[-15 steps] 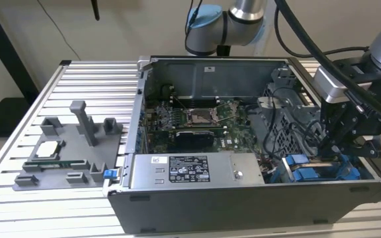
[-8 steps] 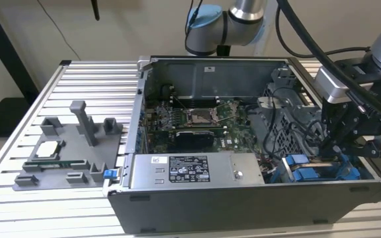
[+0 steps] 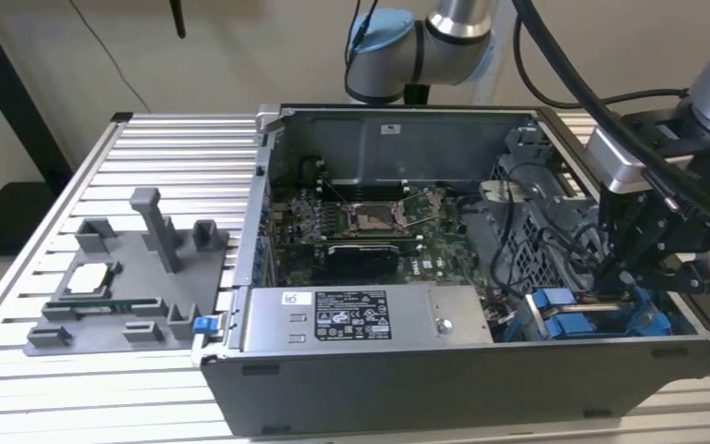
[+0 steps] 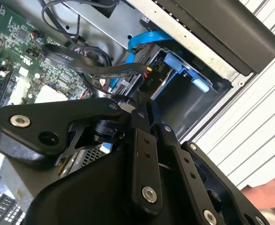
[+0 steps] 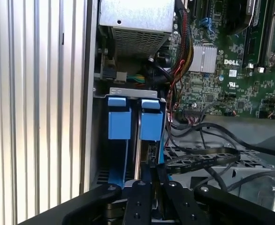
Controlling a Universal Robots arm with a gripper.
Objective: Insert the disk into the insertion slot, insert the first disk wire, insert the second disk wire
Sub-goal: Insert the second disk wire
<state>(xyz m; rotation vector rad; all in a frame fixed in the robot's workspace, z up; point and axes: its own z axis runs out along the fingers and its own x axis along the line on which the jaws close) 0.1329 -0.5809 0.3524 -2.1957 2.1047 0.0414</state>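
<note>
Two blue carrier fronts sit side by side in the grey insertion slot (image 5: 128, 91) at the case's front corner on the exterior view's right (image 3: 577, 319). The disk (image 5: 151, 119) appears to be the one in line with my gripper; its metal body is hidden inside the cage. My gripper (image 3: 610, 277) (image 5: 151, 176) (image 4: 140, 101) reaches down into the case behind that carrier. Its fingers (image 5: 140, 187) stand close together on the black connector (image 4: 130, 83) of a flat black disk wire (image 5: 208, 157), which loops away over the perforated metal.
The grey labelled power-supply box (image 3: 343, 319) lies beside the cage, with the motherboard (image 3: 368, 222) behind it. A blue cable (image 4: 144, 40) curves over the cage by the case wall. A grey fixture (image 3: 133, 277) stands on the slatted table at the exterior view's left.
</note>
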